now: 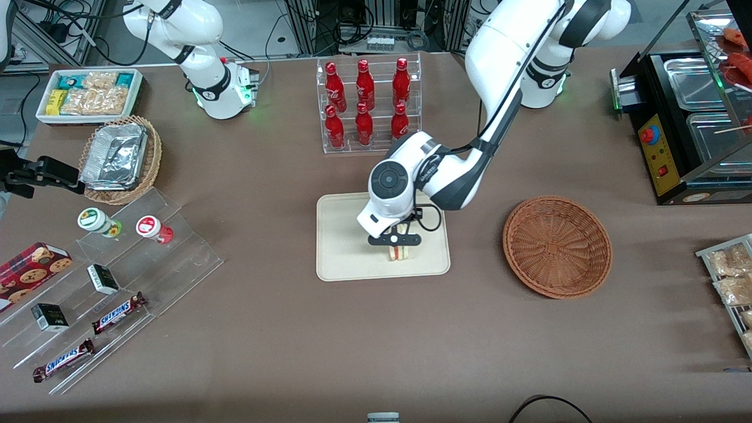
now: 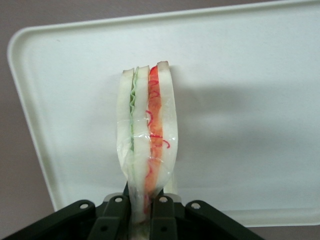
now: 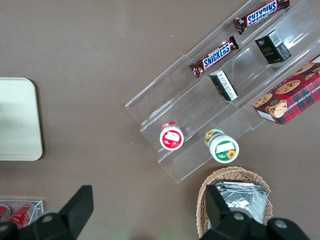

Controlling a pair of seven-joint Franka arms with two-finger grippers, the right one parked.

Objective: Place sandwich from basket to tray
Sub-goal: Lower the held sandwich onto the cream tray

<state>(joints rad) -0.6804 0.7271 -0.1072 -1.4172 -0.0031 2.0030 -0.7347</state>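
Sandwich gripped over the tray, basket empty beside it.

Nearest the front camera, the sandwich [image 1: 400, 252] sits low over the part of the cream tray [image 1: 346, 258] closest to that camera, pinched at one end between the two fingers [image 2: 114, 215] of the hand [image 1: 396, 241], which is clamped shut on it; the wrist view shows its green and red filling stripes against the tray surface [image 2: 240, 125], though contact with the tray cannot be told. The round wicker basket [image 1: 557, 247] lies on the brown tabletop [image 1: 264, 329] toward the working arm's end, apart from the tray. Farther off stands a clear rack of red bottles [image 1: 367, 103].
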